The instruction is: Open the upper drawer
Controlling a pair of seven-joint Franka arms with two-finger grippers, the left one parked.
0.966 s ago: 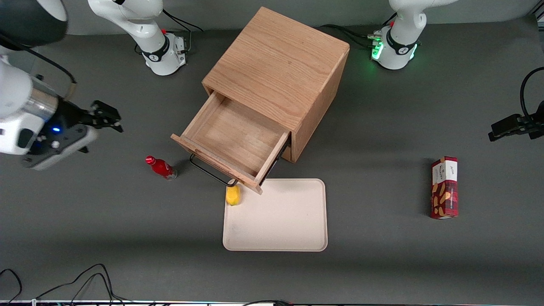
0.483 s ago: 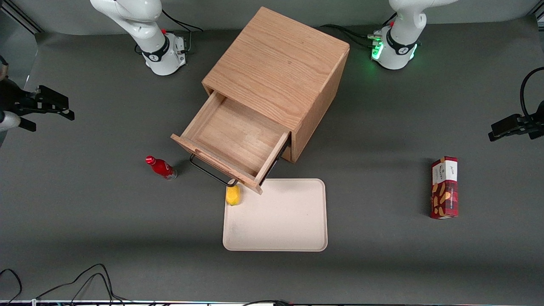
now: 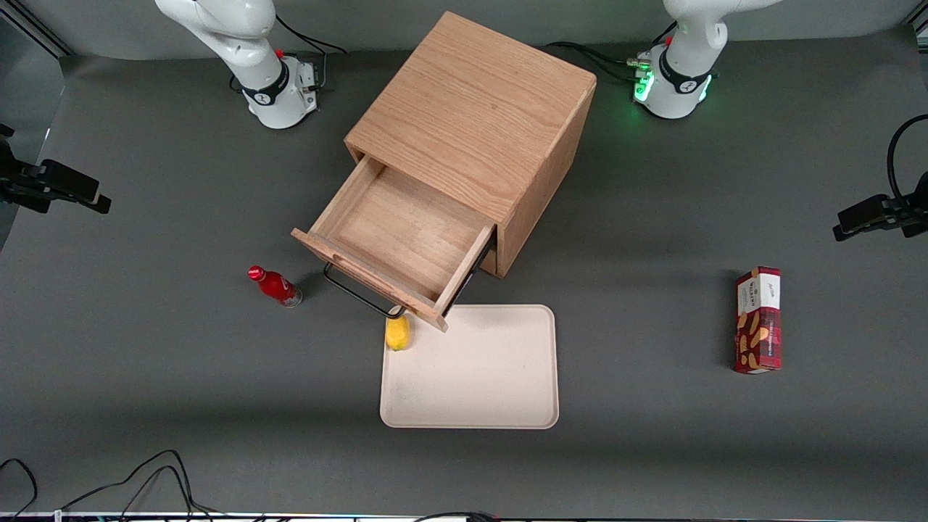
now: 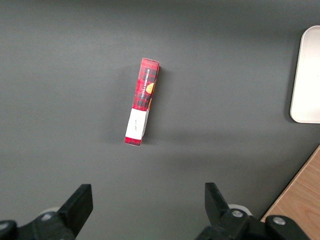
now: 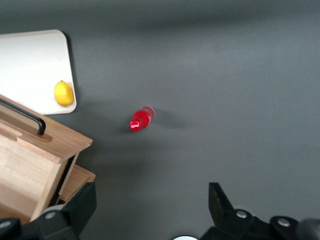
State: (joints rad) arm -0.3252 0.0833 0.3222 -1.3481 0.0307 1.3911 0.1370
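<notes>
I see the upper drawer (image 3: pixel 401 249) pulled out; my gripper (image 5: pixel 150 210) hangs released, well apart at its nine o'clock, red bottle (image 3: pixel 275 286) between, lemon (image 3: pixel 397 333) under the handle (image 3: pixel 359 293).

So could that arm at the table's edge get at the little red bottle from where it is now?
Probably yes. The gripper hangs open above bare table toward the working arm's end, and nothing stands between it and the upright red bottle. The open upper drawer sits beside the bottle, not across the path.
</notes>
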